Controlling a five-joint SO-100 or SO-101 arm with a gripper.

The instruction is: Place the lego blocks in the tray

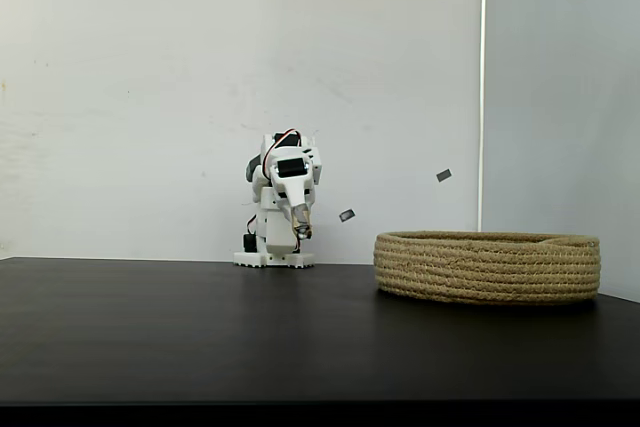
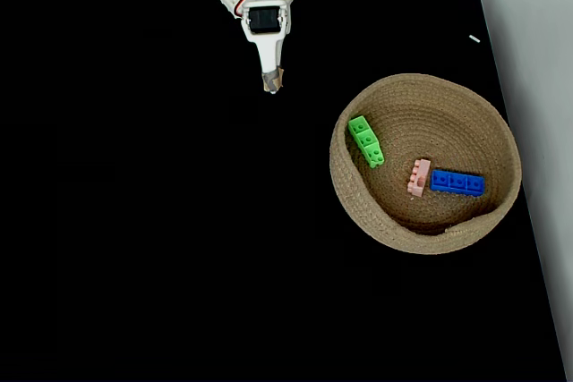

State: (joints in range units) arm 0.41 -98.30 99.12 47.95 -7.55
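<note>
A: Nearest thing?
B: Black tabletop, bare across the front in a fixed view; in the top-down fixed view it runs dark to the edges.

A: Tray?
B: Coiled rope tray sits on the tabletop at right, low side view; from above it is right of centre, well apart from the arm.

A: Blocks?
B: All three lie inside the tray; green block by the left wall; pink block mid-floor; blue block just right of pink, ends close, cannot tell if touching.

A: Farthest?
B: White arm folded at the back by the wall; pincer points down, above the tabletop, nothing in it; from above the pincer tips look together.

A: Wall?
B: Pale; two small grey marks, one, one.
</note>
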